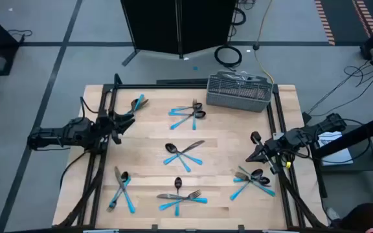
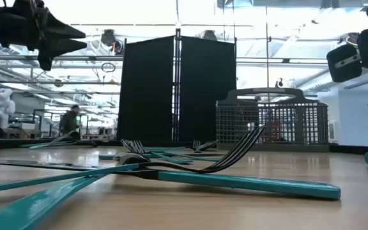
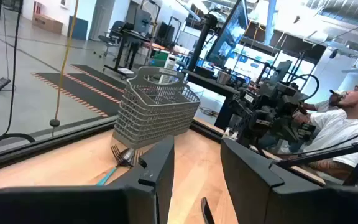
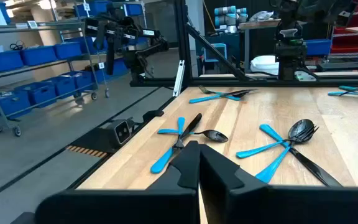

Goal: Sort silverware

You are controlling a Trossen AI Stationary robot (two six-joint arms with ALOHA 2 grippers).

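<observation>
Silverware point(image 1: 184, 153) lies in scattered clusters across the bench point(image 1: 225, 139). Left gripper point(image 1: 127, 120) at left edge, fingers parted, empty. Right gripper point(image 1: 254, 156) near right edge, closed, empty.

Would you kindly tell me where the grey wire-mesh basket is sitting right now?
In the high view, the grey wire-mesh basket sits at the far edge of the wooden table, right of centre, just beyond a pile of blue-handled silverware.

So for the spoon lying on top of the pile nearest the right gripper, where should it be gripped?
Probably mid-handle on the blue handle, coming straight down with fingers across it: the spoon lies flat, crossing other pieces, and the handle's outer end looks clear of them. The right gripper is nearest, currently shut.
</observation>
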